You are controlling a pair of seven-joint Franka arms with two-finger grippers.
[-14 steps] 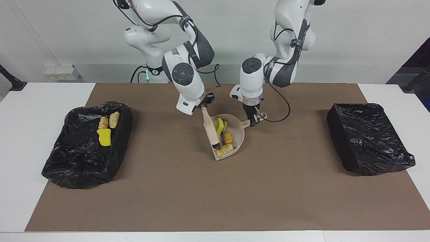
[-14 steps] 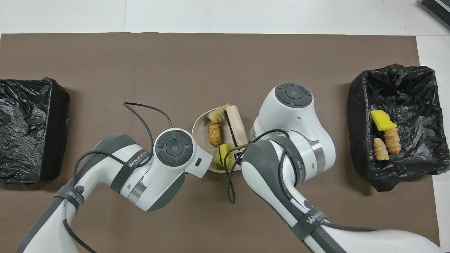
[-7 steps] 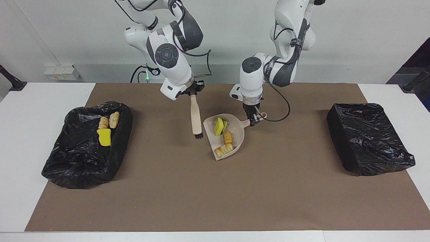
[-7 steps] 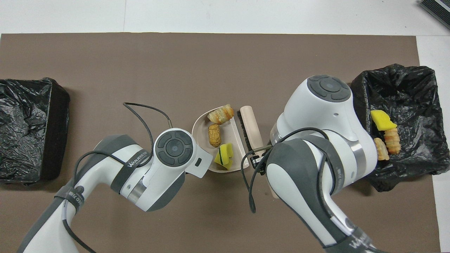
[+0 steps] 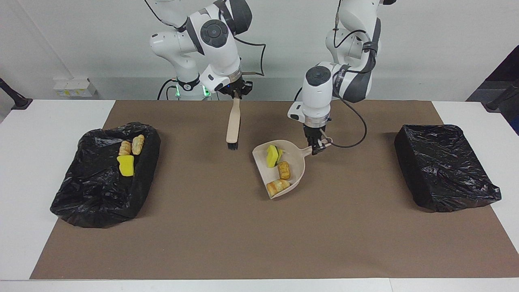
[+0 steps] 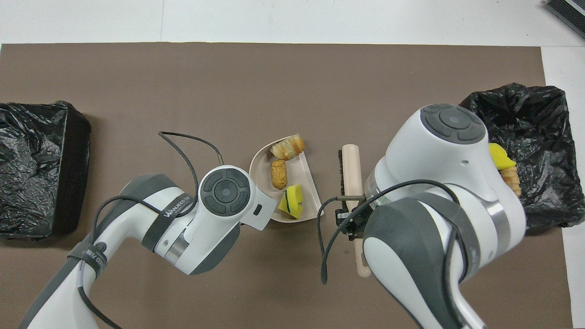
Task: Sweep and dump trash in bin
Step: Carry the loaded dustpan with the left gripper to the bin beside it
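Done: three scraps [image 5: 129,156] already sit in the bin [image 5: 73,194] at my right arm's end.
Left: three scraps [image 5: 279,172] in the dustpan [image 5: 298,164], undumped.
Left pincer [image 5: 317,147]: pinching the dustpan handle.
Right pincer [image 5: 236,92]: pinching the brush [image 5: 233,121], lifted over the counter [image 5: 243,227].

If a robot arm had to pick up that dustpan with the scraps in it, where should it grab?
By the short handle, from above, as the left end effector holds it now. The handle sticks out toward the robots, clear of the dustpan and its open lip.

"WANJEED" lettering on a band around the left arm [image 6: 171,208]
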